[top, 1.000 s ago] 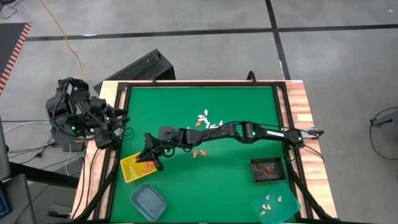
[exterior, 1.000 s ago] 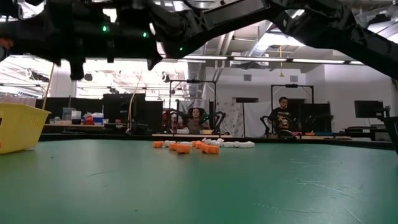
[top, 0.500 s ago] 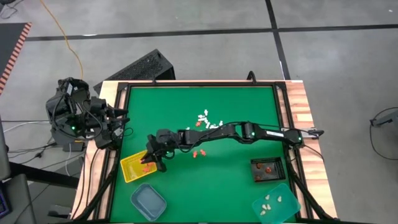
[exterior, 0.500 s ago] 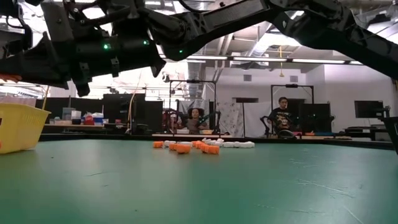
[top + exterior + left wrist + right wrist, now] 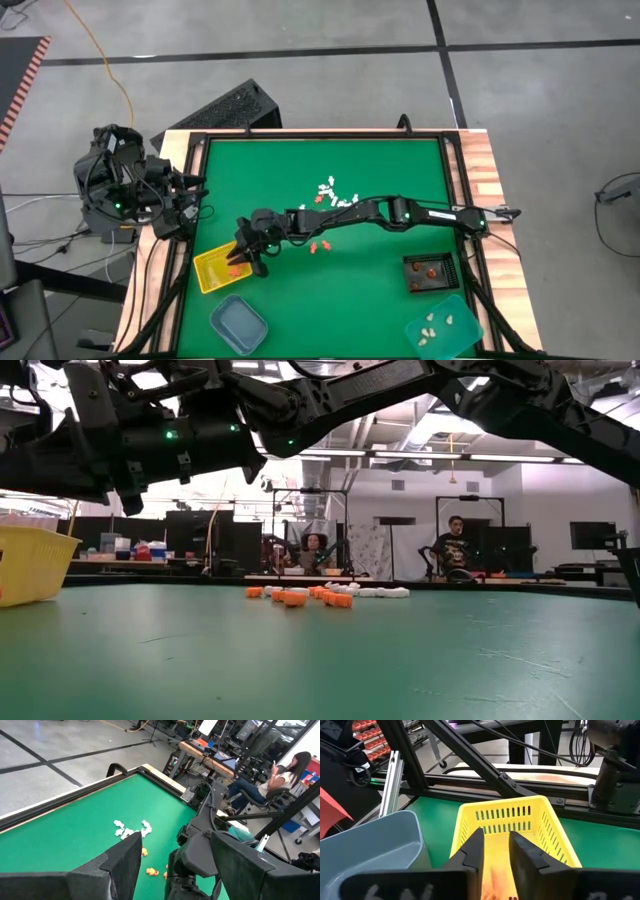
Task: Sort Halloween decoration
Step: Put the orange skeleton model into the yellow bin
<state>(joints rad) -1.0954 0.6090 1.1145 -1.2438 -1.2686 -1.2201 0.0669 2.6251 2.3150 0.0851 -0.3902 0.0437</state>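
Observation:
My right gripper [image 5: 495, 851] hangs over the yellow tray [image 5: 520, 820], its two fingers apart with nothing between them. Orange trinkets [image 5: 492, 881] lie blurred on the tray floor under it. In the high view this gripper [image 5: 242, 262] is at the tray's [image 5: 212, 270] right end. Loose Halloween decoration, white and orange, lies in a cluster [image 5: 330, 192] at the table's middle, with two orange pieces [image 5: 318, 246] nearer. The low view shows the same cluster [image 5: 320, 595]. My left gripper [image 5: 175, 847] waits open beyond the table's left edge [image 5: 190, 205].
A blue-grey tray [image 5: 238, 322] stands at the near left, just beside the yellow one. A black tray [image 5: 431, 271] with orange-red pieces and a teal tray [image 5: 443, 327] with white pieces stand at the near right. People sit in the room behind the table.
My right gripper has tipped and rolled a little over the yellow tray, staying in place. In the low view its dark body now hangs lower at the upper left.

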